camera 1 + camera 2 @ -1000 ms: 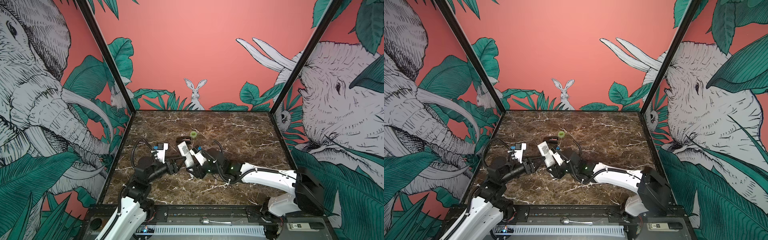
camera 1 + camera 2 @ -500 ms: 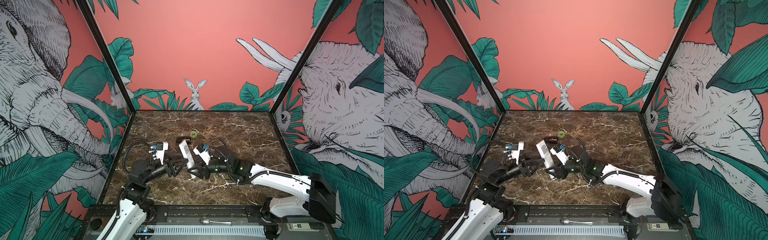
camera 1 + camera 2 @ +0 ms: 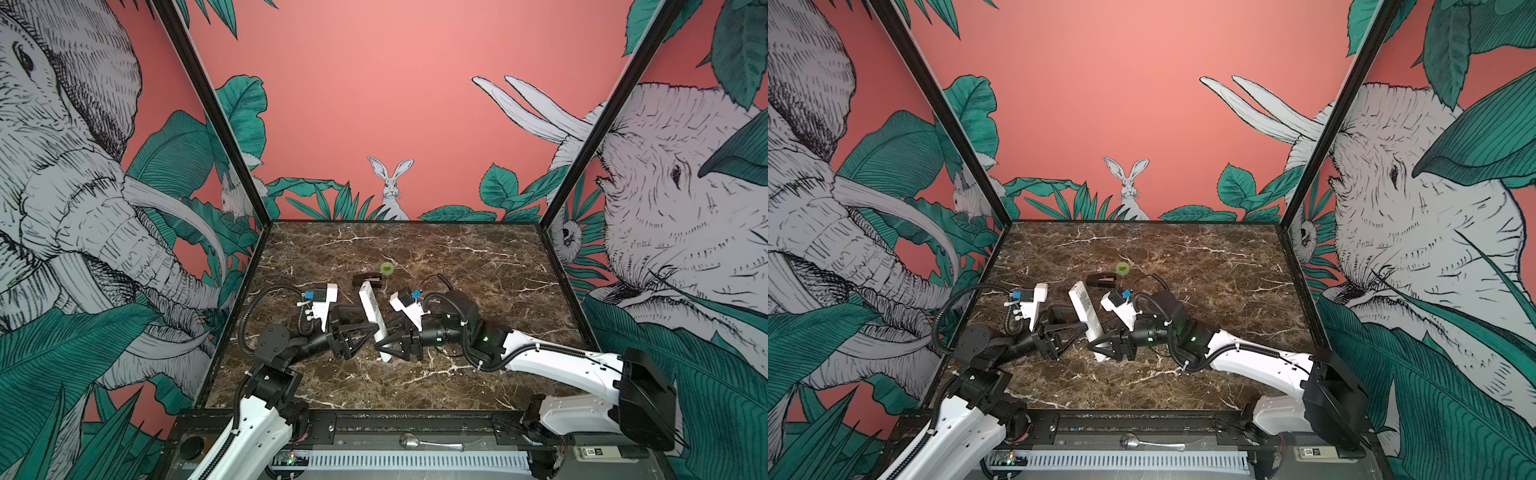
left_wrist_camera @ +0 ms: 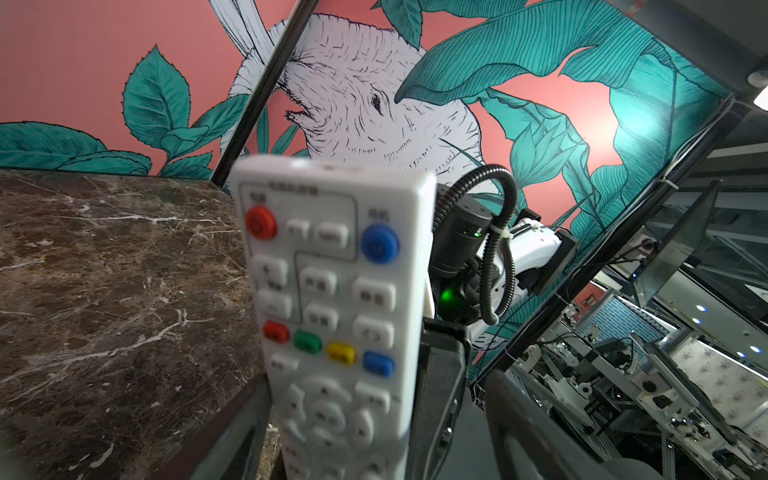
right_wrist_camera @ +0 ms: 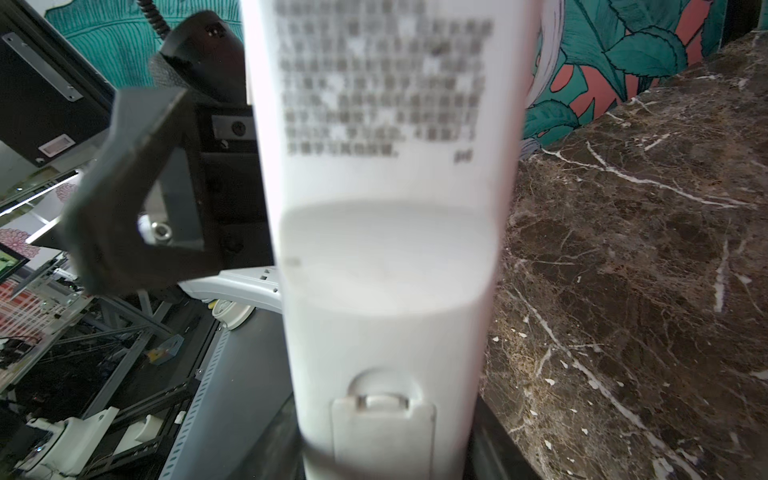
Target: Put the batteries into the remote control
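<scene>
The white remote control (image 3: 372, 309) (image 3: 1086, 309) stands tilted, its lower end well above the marble table. My right gripper (image 3: 388, 340) (image 3: 1100, 343) is shut on its lower part. In the right wrist view the remote control's plain back (image 5: 386, 249) shows a closed battery cover between my right gripper's (image 5: 386, 457) jaws. My left gripper (image 3: 361, 322) (image 3: 1073, 326) is open, with its fingers on either side of the remote control and apart from it. The button face (image 4: 332, 291) fills the left wrist view between my left gripper's (image 4: 374, 436) jaws. The batteries are out of view.
A black wedge-shaped object (image 3: 366, 279) (image 3: 1100, 279) lies just behind the remote, with a small green tape roll (image 3: 387, 269) (image 3: 1122, 268) beside it. A metal spoon (image 3: 409, 441) rests on the front rail. Patterned walls close in the table (image 3: 478, 257) on three sides.
My left gripper's jaws have spread slightly wider around the remote. The right arm's rear links have swung to the right while its gripper keeps the remote in about the same place.
</scene>
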